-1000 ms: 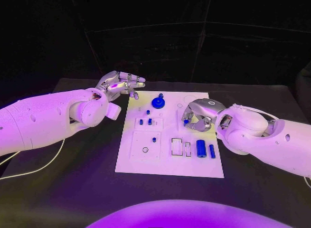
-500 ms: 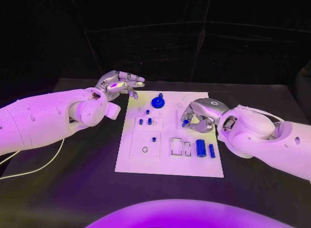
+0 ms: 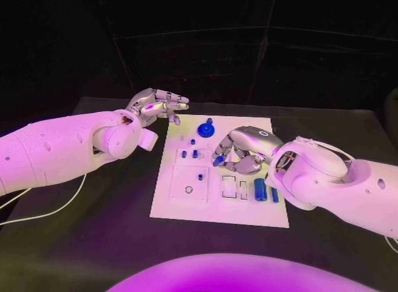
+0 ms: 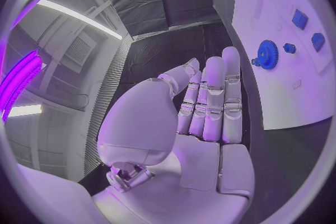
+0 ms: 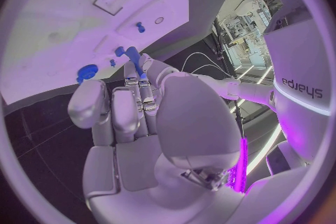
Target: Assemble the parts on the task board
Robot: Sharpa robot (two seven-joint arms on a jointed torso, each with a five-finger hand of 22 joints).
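Right hand [image 3: 238, 153] now farther over board [image 3: 177, 204]

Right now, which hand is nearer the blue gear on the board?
Left, narrowly. The left hand hovers off the task board's far left corner, beside the blue gear. The right hand is over the board's middle, nearer the robot.

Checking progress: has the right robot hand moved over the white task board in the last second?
Yes. The right robot hand shifted toward the white task board's middle.

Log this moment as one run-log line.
left hand: open, beside task board's far left corner | right hand: over board centre, pinching small blue part | blue gear: on board's far end
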